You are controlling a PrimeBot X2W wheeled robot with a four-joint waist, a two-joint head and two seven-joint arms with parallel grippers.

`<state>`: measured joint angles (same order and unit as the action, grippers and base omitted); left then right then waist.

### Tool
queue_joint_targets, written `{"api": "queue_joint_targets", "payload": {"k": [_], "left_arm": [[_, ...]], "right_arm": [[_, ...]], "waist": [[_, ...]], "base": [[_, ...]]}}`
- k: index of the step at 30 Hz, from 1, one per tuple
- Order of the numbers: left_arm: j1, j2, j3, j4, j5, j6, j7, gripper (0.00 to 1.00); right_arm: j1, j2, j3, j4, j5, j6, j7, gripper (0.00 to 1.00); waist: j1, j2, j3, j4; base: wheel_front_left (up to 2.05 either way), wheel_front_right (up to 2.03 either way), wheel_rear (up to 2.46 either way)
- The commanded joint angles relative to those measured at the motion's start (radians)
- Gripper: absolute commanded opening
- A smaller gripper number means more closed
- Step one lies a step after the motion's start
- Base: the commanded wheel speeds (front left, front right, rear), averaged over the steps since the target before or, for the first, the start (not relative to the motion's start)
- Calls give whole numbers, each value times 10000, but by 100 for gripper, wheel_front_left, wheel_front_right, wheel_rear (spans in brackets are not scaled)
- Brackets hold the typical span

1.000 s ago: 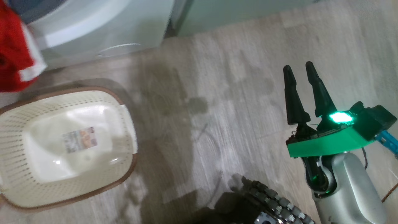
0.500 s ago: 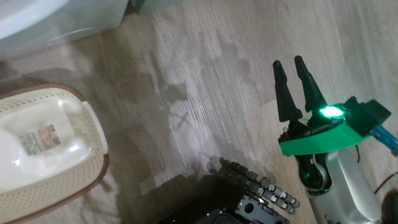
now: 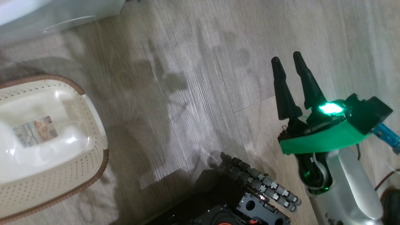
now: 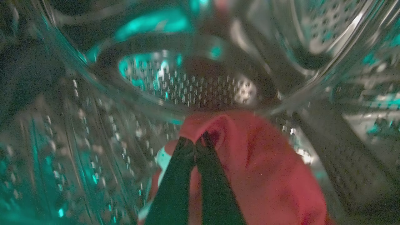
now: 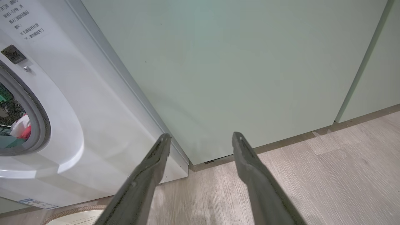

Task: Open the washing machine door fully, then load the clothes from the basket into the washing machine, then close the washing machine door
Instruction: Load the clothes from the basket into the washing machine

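- Right wrist view: the washing machine [image 5: 103, 103] is a big white front-loader on the left. Its round opening is ringed in grey, and a scrap of red and white shows inside. A blue sticker [image 5: 34, 203] sits low on its front.
- A pale green panel [image 5: 234, 62] stands just beside the machine and meets the wood-look floor [image 3: 193, 78].
- Left wrist view: the perforated steel drum [image 4: 193, 90] curves around on all sides, blurred and lit with teal glints.
- Head view: the basket [image 3: 105, 159] sits on the floor at the left edge, near the machine's front. It is cream with a brown rim, and its glossy bottom shows a sticker label [image 3: 36, 131].
- The clothes [image 4: 268, 178], red with white trim, are inside the drum, draped below and around the dark fingers.
- The robot's dark base [image 3: 259, 190] shows at the bottom of the head view.
- The left gripper [image 4: 197, 142] is inside the drum, its fingers pressed together with a fold of the red fabric pinched at the tips.
- The right gripper [image 3: 286, 57] hangs over bare floor, well apart from the basket, its fingers spread wide and holding nothing.
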<state>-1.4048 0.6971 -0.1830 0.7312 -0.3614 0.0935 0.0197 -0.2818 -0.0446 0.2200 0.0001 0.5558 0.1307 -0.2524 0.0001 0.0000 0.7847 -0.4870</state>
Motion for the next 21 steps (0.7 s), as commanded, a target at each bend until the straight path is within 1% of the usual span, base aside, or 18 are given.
{"api": "queue_joint_targets", "payload": {"k": [1, 5, 6, 7, 8, 9, 16, 21], "left_arm": [[153, 346, 225, -99, -144, -62, -58, 0], [683, 185, 208, 343, -332, -204, -303, 0], [784, 139, 206, 412, -355, -211, -441, 7], [784, 139, 206, 412, -355, -211, -441, 7], [873, 103, 206, 449, -348, -181, -661, 50], [978, 63, 166, 488, -322, -198, -864, 100], [1989, -516, 281, 572, -616, -369, -2442, 100], [3264, -1172, 544, -306, -797, -253, -2787, 100]], "right_arm": [[41, -56, 31, -312, 36, 0, -93, 100], [24, -56, -15, -298, -72, 0, -93, 100], [20, -56, -27, -294, -102, 0, -93, 100], [20, -56, -27, -294, -102, 0, -93, 100], [13, -56, -38, -291, -133, 0, -93, 100], [10, -56, -60, -288, -171, 0, -93, 100], [139, -56, -337, -205, -609, 0, -93, 100], [344, -56, -588, -150, -1041, 0, -93, 100]], "waist": [[-1, 0, -1, 101], [-1, 0, -72, 287], [-1, 0, -103, 338], [-1, 0, -103, 338], [-1, 0, -141, 382], [-1, 0, -187, 434], [-1, 0, -864, 946], [-1, 0, -1472, 1448]], "base": [[0, 0, 0], [0, 0, 0], [0, 0, 0], [0, 0, 0], [0, 0, 0], [0, 0, 0], [0, 0, 0], [0, 0, 0]]}}
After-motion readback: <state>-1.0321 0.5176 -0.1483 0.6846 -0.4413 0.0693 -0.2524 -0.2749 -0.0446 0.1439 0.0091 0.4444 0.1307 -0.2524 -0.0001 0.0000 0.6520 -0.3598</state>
